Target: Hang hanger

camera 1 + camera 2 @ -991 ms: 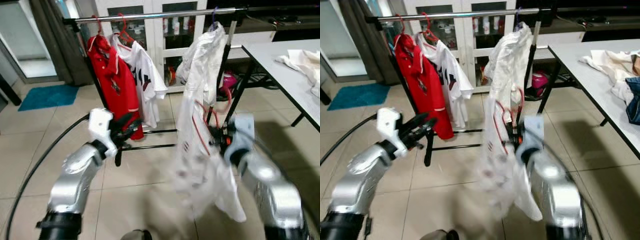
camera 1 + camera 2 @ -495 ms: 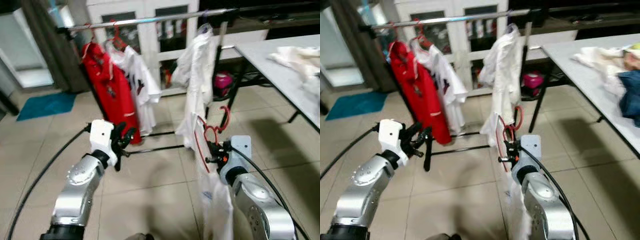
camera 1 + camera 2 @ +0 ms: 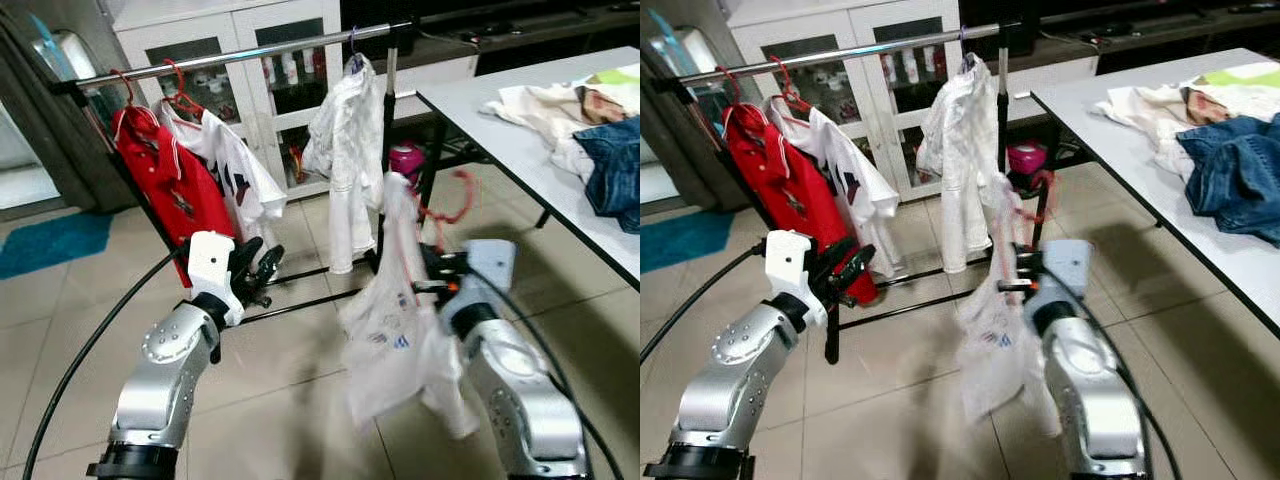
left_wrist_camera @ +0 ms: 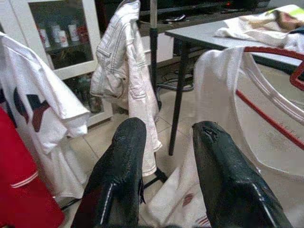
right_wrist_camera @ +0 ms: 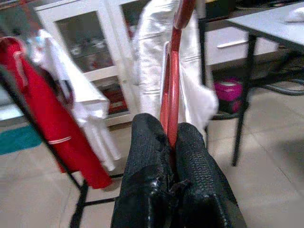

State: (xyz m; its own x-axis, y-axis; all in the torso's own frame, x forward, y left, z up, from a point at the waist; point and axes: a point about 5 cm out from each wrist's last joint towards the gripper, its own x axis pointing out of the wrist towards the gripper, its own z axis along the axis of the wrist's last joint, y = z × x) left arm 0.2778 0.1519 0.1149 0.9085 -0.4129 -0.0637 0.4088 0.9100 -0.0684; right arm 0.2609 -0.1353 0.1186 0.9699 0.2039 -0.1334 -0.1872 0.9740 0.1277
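Hanger (image 5: pixel 172 76), draped in a white shirt (image 3: pixel 395 330), sits pinched in the closed right claw (image 5: pixel 172 142), left claw (image 4: pixel 164 156) open; swinging cloth could snag short of the rail (image 3: pixel 250 55).

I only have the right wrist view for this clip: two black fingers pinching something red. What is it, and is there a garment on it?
Observer: It is a red hanger carrying a white printed shirt, held by the right gripper short of the rail.
Operator: Is there room on the rail?
Observer: Yes. The clothes rail holds a red shirt and a white tee at its left end and a white jacket near the right post, with bare bar between.
Operator: And the other arm?
Observer: The left gripper is open and empty, raised in front of the rack.
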